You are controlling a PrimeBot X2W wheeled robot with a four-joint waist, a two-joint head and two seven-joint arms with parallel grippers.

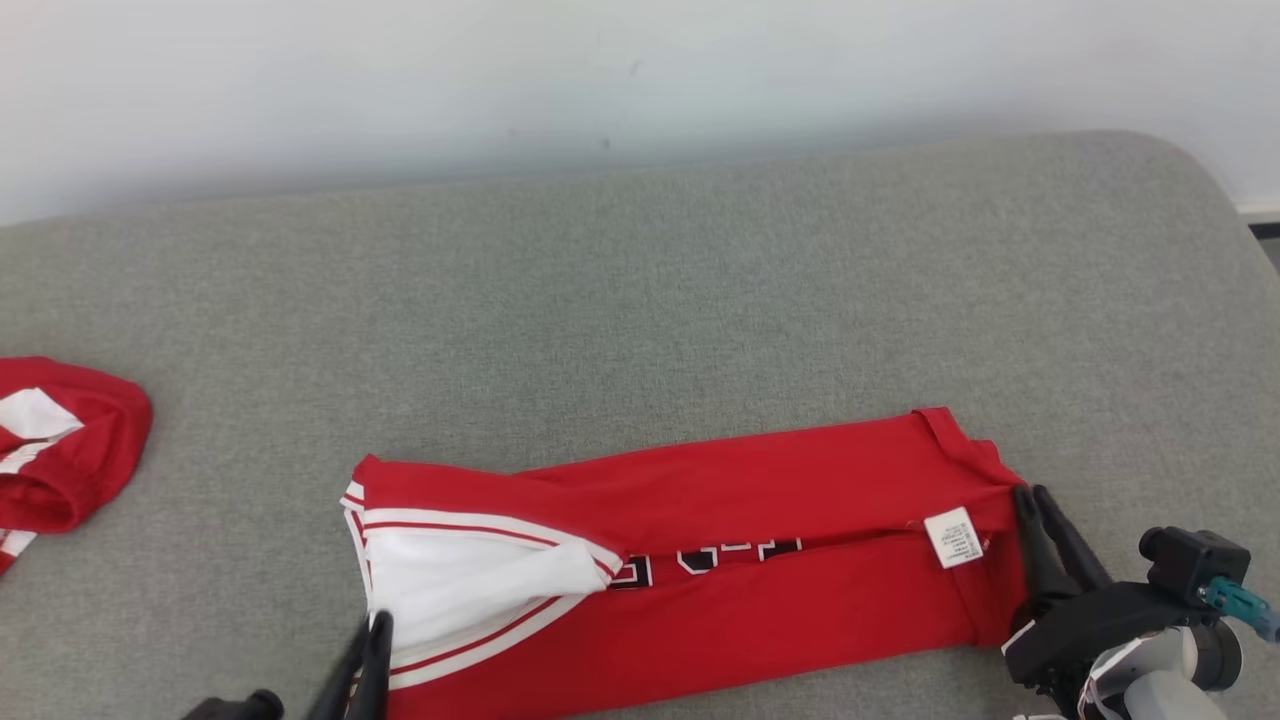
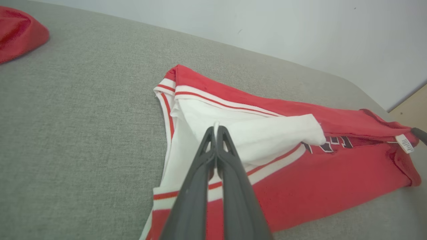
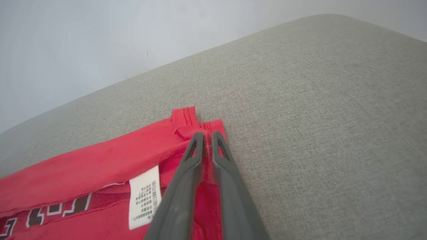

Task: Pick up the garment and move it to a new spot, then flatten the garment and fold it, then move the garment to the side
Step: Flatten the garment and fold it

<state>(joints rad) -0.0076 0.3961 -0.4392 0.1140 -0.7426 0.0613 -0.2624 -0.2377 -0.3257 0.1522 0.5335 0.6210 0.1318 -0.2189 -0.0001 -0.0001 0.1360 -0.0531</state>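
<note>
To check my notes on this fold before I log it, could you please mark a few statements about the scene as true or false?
1. The garment lies as a long strip on the grey surface. True.
2. The care label sits at the garment's left end. False: it is near the right end, beside the right gripper.
3. The left gripper has its fingers together at the white panel. True.
4. The second cloth, at the far left edge, is blue. False: it is red and white.
</note>
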